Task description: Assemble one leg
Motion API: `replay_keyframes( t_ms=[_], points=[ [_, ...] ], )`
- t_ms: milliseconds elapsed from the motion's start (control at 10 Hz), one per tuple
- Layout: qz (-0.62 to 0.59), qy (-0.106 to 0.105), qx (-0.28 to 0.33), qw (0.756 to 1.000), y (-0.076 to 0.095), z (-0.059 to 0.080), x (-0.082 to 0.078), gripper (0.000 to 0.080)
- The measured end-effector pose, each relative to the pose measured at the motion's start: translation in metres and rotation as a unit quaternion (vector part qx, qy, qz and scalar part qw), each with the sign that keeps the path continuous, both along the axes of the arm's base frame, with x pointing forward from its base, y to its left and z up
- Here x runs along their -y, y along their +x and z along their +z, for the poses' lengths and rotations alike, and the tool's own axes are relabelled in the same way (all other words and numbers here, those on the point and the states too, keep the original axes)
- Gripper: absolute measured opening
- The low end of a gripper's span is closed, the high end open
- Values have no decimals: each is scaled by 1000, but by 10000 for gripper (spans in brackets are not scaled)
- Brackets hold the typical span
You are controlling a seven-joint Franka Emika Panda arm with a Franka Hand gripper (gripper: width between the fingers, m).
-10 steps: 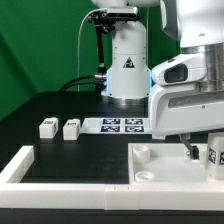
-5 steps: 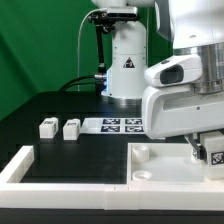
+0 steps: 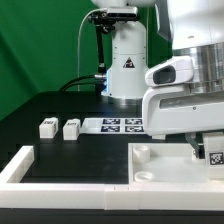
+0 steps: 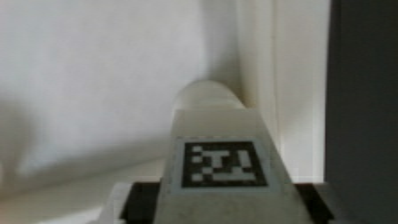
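My gripper (image 3: 211,150) is shut on a small white leg (image 3: 214,153) with a black-and-white tag. It holds the leg upright over the far right part of the large white panel (image 3: 165,160). In the wrist view the leg (image 4: 221,125) runs away from my gripper (image 4: 228,200), with dark fingers (image 4: 143,200) on both sides of it. Its far end is close to the panel's surface (image 4: 89,90); I cannot tell whether they touch. Two more legs (image 3: 46,127) (image 3: 71,128) lie on the black table at the exterior view's left.
The marker board (image 3: 122,125) lies at the middle of the table in front of the robot base (image 3: 126,70). A white raised border (image 3: 20,165) runs along the table's front and left. A corner socket (image 3: 142,153) shows on the panel.
The arm has shifted slightly toward the exterior view's left over the panel, and the gripper has closed on the leg.
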State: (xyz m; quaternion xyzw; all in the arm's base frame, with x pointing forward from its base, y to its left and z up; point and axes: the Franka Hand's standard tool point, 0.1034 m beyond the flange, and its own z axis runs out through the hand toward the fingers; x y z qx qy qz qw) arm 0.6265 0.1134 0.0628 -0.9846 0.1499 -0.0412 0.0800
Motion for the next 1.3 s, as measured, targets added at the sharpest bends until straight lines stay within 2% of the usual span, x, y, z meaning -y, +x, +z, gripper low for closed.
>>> replay_keyframes(
  t_ms=[300,500,600,800,1000,1100,1200,1300],
  points=[
    [-185,16,-27,982,-1,-1,-2,288],
    [-330,36,-49,942,-1,-2,-3,288],
    [-409,50,-65,909,-2,-3,-4,288],
    [-482,65,-80,870,-3,-3,-7,288],
    [-445,61,-74,891,-3,-3,-7,288],
    [-444,61,-74,891,-3,-3,-7,470],
    [-421,60,-70,902,-3,-2,-8,588],
    [-349,49,-57,934,-2,-1,-8,634]
  ],
)
